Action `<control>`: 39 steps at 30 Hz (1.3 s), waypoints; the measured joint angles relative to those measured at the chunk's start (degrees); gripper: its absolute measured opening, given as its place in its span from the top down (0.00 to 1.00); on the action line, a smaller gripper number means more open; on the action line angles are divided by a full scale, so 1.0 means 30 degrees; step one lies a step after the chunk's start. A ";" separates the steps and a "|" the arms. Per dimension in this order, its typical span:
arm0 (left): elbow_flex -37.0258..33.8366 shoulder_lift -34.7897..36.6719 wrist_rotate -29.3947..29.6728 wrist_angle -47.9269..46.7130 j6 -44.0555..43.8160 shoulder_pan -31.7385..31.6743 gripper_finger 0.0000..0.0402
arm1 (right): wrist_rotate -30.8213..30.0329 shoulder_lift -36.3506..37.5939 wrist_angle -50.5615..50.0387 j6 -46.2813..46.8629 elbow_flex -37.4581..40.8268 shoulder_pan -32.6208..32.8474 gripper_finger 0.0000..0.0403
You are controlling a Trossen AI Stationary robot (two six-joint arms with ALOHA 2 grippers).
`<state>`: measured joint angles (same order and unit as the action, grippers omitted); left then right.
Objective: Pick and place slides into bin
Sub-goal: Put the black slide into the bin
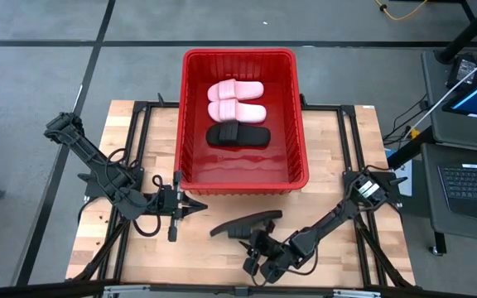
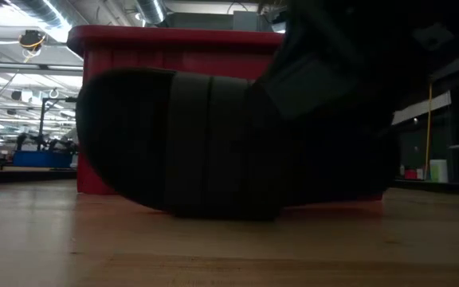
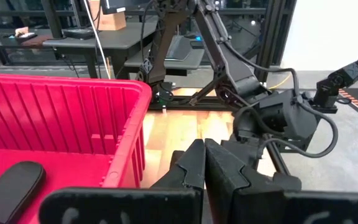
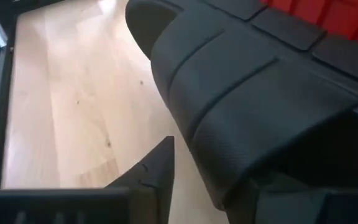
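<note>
The red bin (image 1: pixel 195 116) stands at the table's far middle. In it lie two pale pink slides (image 1: pixel 236 89) (image 1: pixel 237 110) and one black slide (image 1: pixel 238 136), flat on the floor of the bin. Another black slide (image 1: pixel 243 223) sits in front of the bin's near wall, with my right gripper (image 1: pixel 252 240) closing on it. In the low view this slide (image 2: pixel 182 143) is tipped on edge, its top facing the table's near edge. My left gripper (image 1: pixel 195 207) hovers shut by the bin's near left corner, holding nothing. My right gripper is closing on the black slide about its middle, by the wide ribbed strap (image 4: pixel 229 106). One finger (image 4: pixel 157 171) stands beside the slide's edge; the slide hides the other. The fingers come slanting down from the near right, across the slide. It is tipped, its lower edge (image 2: pixel 213 214) close over the table.
Bare wooden table (image 1: pixel 139 248) lies left of the tipped slide. The bin's tall near wall (image 1: pixel 238 184) rises just beyond it. The black frame rails (image 1: pixel 131 141) run along the table's sides. A desk with a laptop (image 1: pixel 470 182) stands off the right edge.
</note>
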<state>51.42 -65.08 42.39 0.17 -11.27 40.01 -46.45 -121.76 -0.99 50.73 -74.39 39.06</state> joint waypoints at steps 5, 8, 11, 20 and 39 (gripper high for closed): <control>0.0000 0.0000 0.0000 -0.0007 0.0316 0.0000 1.00 | -0.0116 0.0002 0.0195 0.1182 0.0007 -0.0237 0.92; 0.0000 0.0000 0.0007 -0.0002 0.0931 0.0000 1.00 | -0.0059 0.0002 0.0830 0.2055 0.0007 -0.0296 0.96; 0.0000 0.0000 0.0015 -0.0002 0.0991 0.0000 1.00 | -0.0050 0.0035 0.2211 0.1999 0.0029 -0.0289 0.96; 0.0000 0.0531 -0.0078 0.0014 0.2012 0.0143 1.00 | -0.0083 0.2058 0.4011 -0.0160 0.0022 -0.0267 0.96; 0.0007 0.3991 0.0721 -0.1059 0.3781 0.0153 1.00 | -0.2745 0.7329 0.8311 -1.0873 0.0022 -0.0187 0.96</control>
<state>51.44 -53.10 44.55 -3.01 0.07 40.47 -54.68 -99.77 23.94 18.11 -74.32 38.50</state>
